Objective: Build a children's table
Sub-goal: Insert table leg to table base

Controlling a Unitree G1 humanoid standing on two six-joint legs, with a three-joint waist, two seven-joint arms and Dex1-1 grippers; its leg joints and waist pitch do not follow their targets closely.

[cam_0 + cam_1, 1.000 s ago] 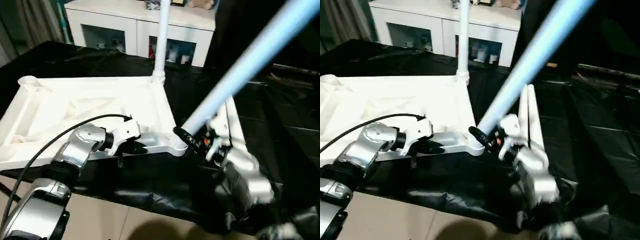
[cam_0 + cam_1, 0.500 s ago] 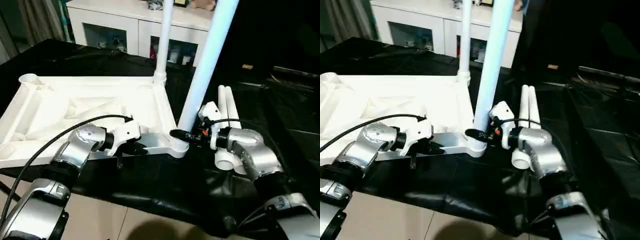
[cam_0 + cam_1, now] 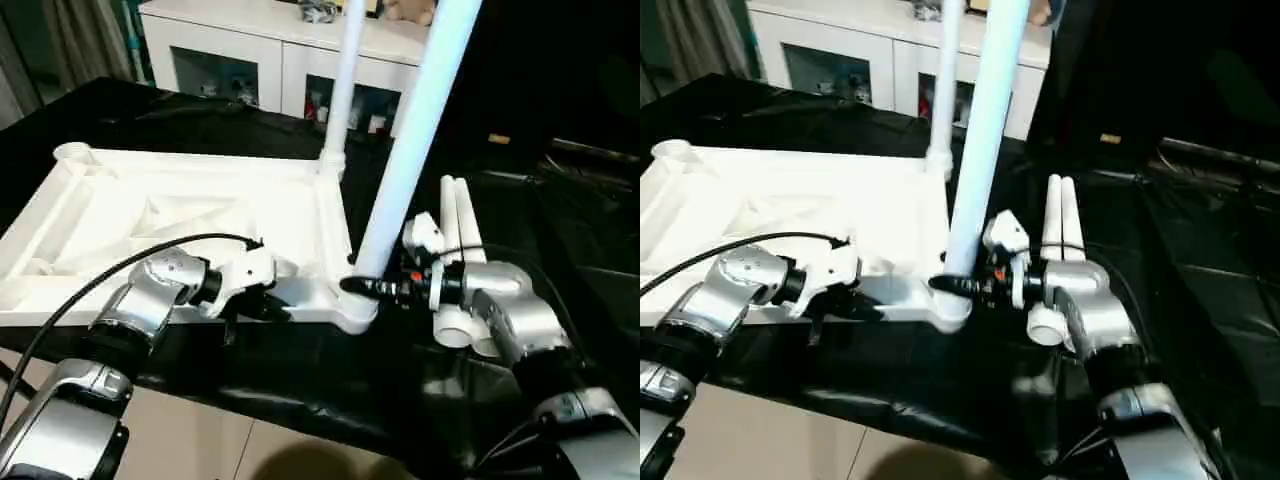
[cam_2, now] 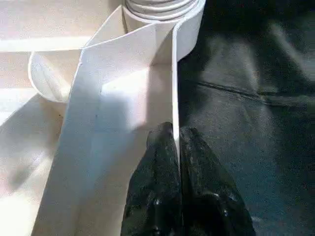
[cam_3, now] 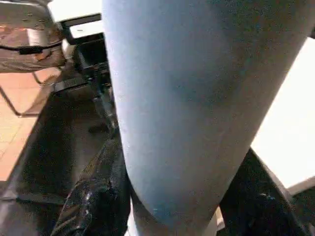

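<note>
White plastic, the upside-down tabletop (image 3: 190,215) lies ribbed side up on the black-sheeted desk (image 3: 560,250), with one tube leg (image 3: 342,90) standing upright in its far right corner socket. At the near right corner socket (image 3: 352,312) the right pincer (image 3: 362,287) clamps the foot of a second tube leg (image 3: 415,140), which stands nearly upright and leans a little to the right; two more legs (image 3: 458,255) lie side by side on the desk just right of it. The left pincer (image 4: 176,147) is pinched tight on the thin near edge wall of the tabletop, close to that same corner.
</note>
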